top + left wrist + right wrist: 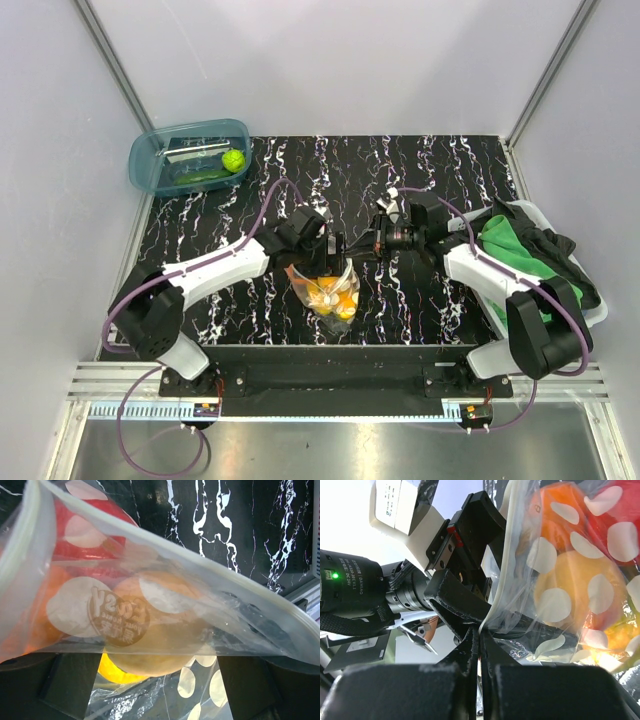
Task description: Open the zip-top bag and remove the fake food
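The zip-top bag point(332, 288), clear with pale dots, hangs above the marbled table between my two grippers. Inside it is the fake food point(335, 295): a red piece point(85, 530), an orange one point(165, 630) and a yellow one point(112, 672). My right gripper point(480, 640) is shut on the bag's white zip rim point(512, 555), at the bag's top right corner point(352, 262). My left gripper point(159, 667) is open, its fingers point(65, 685) wide apart, with the rim and film lying across the gap. In the top view it is at the bag's upper left point(335, 248).
A blue translucent tub point(150, 160) with a lime-green ball point(233, 160) stands at the far left corner. A white bin point(590, 310) holding a green cloth point(515, 250) and a dark cloth sits at the right edge, beside the right arm.
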Action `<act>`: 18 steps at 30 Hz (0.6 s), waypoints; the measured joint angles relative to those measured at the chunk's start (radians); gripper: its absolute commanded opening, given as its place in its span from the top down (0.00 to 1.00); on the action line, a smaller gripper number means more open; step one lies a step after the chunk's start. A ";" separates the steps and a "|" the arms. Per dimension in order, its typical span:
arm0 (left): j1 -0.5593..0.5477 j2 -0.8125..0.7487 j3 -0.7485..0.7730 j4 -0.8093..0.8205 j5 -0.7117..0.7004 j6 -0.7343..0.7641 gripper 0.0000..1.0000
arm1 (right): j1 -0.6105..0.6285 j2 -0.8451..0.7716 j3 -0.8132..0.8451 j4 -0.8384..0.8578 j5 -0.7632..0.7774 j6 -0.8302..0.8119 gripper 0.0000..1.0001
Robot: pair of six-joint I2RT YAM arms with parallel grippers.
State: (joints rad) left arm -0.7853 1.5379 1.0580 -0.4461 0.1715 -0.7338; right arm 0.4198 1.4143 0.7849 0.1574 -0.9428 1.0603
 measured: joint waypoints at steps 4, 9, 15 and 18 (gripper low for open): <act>-0.005 0.016 -0.019 0.048 0.016 -0.002 0.08 | -0.009 -0.009 -0.006 -0.031 0.008 -0.018 1.00; -0.010 0.018 -0.027 0.084 0.011 0.023 0.48 | -0.010 -0.018 -0.006 -0.050 0.014 -0.039 1.00; -0.014 0.012 -0.025 0.068 -0.019 0.076 0.77 | -0.008 -0.043 -0.005 -0.082 0.006 -0.070 1.00; -0.018 -0.006 -0.025 0.039 -0.041 0.102 0.84 | -0.008 -0.063 0.007 -0.129 0.010 -0.105 1.00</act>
State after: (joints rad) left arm -0.8028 1.5318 1.0328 -0.4076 0.1307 -0.6315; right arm 0.4122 1.3518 0.7921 0.0288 -0.9325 0.9554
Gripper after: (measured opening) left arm 0.643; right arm 0.009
